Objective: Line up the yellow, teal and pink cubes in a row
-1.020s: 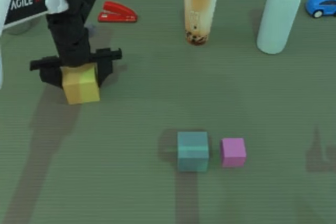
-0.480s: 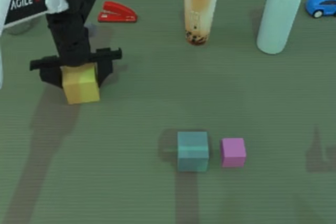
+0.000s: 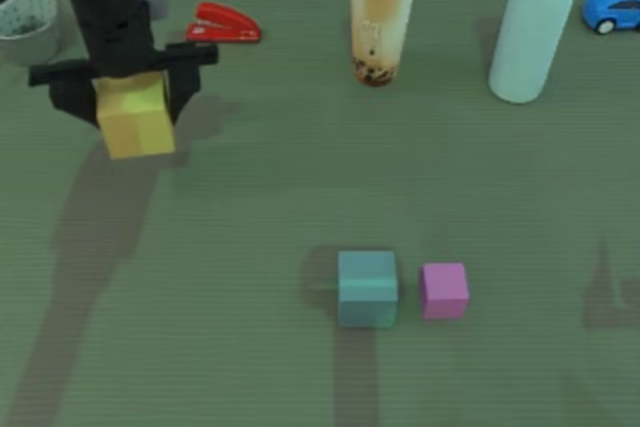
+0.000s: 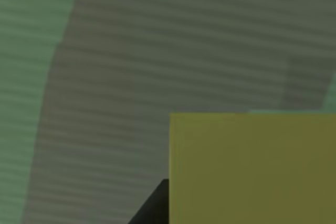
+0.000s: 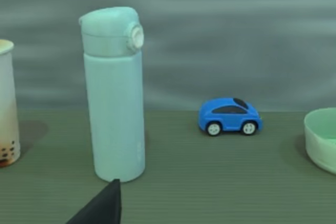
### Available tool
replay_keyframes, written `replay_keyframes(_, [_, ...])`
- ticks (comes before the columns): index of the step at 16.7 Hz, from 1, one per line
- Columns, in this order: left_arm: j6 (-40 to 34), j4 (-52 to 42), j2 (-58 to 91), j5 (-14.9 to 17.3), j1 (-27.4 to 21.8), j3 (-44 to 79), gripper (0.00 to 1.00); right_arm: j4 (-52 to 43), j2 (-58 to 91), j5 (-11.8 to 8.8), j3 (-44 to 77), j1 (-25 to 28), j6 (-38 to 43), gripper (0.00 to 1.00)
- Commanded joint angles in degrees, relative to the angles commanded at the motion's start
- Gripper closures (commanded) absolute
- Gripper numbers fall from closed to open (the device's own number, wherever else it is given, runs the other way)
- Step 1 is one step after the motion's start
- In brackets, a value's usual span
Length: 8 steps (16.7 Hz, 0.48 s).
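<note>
My left gripper (image 3: pixel 130 97) is shut on the yellow cube (image 3: pixel 136 127) at the table's back left and holds it above the surface, its shadow falling to the side. In the left wrist view the yellow cube (image 4: pixel 252 166) fills the corner beside one dark finger (image 4: pixel 155 205). The teal cube (image 3: pixel 367 288) and the smaller pink cube (image 3: pixel 444 290) sit side by side on the table at front centre, a small gap between them. My right arm is parked out of the top view; one dark finger (image 5: pixel 105 205) shows in its wrist view, set wide, nothing held.
Along the back stand a red stapler (image 3: pixel 222 23), a bubble tea cup (image 3: pixel 381 17), a tall white bottle (image 3: pixel 535 22) and a blue toy car (image 3: pixel 612 7). A pale bowl (image 3: pixel 25 17) sits at the far left corner. A light green bowl (image 5: pixel 323 137) shows past the car.
My left gripper has risen with the yellow cube, shifting back and left in the top view. The cube has left the table. Teal and pink cubes have not moved.
</note>
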Motion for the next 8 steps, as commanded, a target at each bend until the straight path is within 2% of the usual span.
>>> replay_keyframes(5, [0.0, 0.0, 0.0, 0.0, -0.4, -0.1, 1.00, 0.0, 0.0, 0.0, 0.0, 0.0, 0.0, 0.00])
replay_keyframes(8, [-1.8, 1.4, -3.5, -0.1, -3.5, -4.1, 1.00, 0.0, 0.0, 0.0, 0.0, 0.0, 0.0, 0.00])
